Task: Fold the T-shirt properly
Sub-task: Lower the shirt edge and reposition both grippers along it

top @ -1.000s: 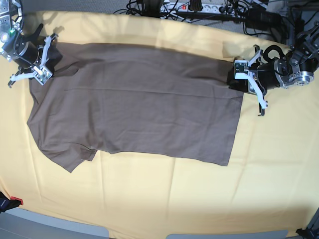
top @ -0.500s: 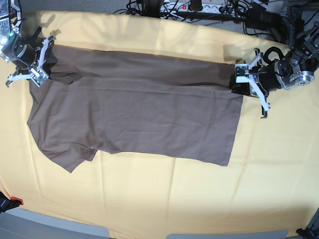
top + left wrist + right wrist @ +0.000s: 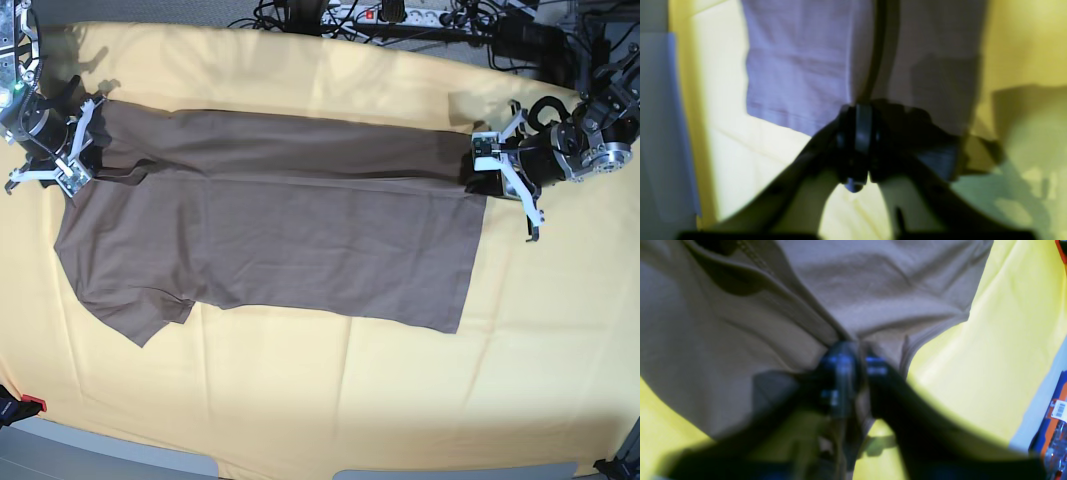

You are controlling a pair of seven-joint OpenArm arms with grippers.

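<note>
The taupe-brown T-shirt (image 3: 280, 240) lies flat on the yellow cloth (image 3: 350, 400), its far long edge turned over into a narrow band along the top. My left gripper (image 3: 500, 165) is at the hem corner on the base view's right. In the left wrist view its fingers (image 3: 858, 140) are pressed together on the T-shirt's edge (image 3: 800, 66). My right gripper (image 3: 72, 150) is at the shoulder end on the base view's left. The right wrist view shows creases of the T-shirt (image 3: 740, 323) running into that gripper (image 3: 857, 370), whose fingers pinch a fold of it.
Cables and a power strip (image 3: 380, 15) lie beyond the cloth's far edge. The grey table edge (image 3: 100, 450) runs along the front, with a small red item (image 3: 30, 404) at the left. An orange and blue package (image 3: 1057, 406) sits off the cloth near my right arm.
Both grippers have moved toward the front with the shirt's far edge, laying it over the body as a band. The sleeve at the front left lies flat as before.
</note>
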